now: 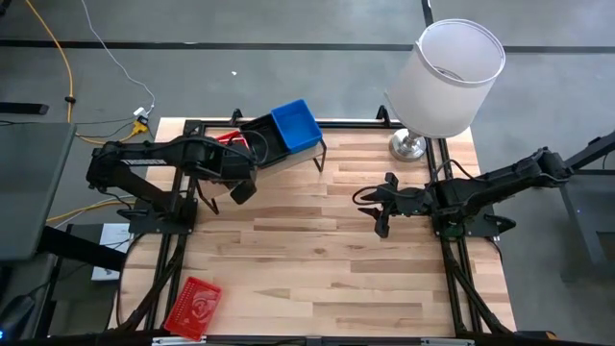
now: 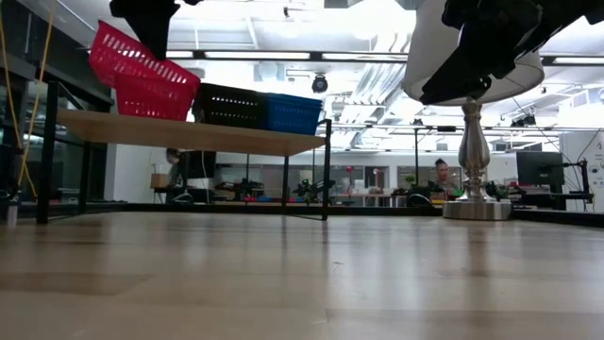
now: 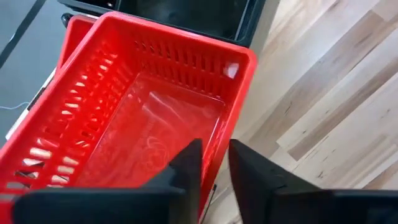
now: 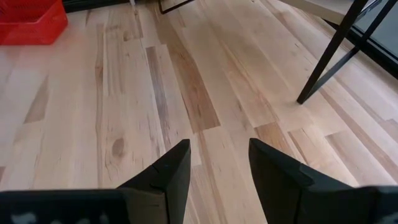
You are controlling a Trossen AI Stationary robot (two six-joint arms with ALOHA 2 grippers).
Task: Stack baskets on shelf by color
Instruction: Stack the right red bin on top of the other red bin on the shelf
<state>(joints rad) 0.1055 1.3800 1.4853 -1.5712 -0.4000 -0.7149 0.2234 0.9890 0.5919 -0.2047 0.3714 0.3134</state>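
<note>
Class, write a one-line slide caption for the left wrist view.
Left claw straddling the rim of a red basket beside the black basket.

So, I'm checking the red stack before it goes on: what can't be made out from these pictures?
- Red basket on the shelf: in the high view the left arm covers nearly all of it.
- Red edge beside it, left wrist view: a second basket underneath or not, cannot tell.
- Left gripper: cut off by the top edge in the low view.
- Loose red basket: cut off by the edge in the right wrist view.
</note>
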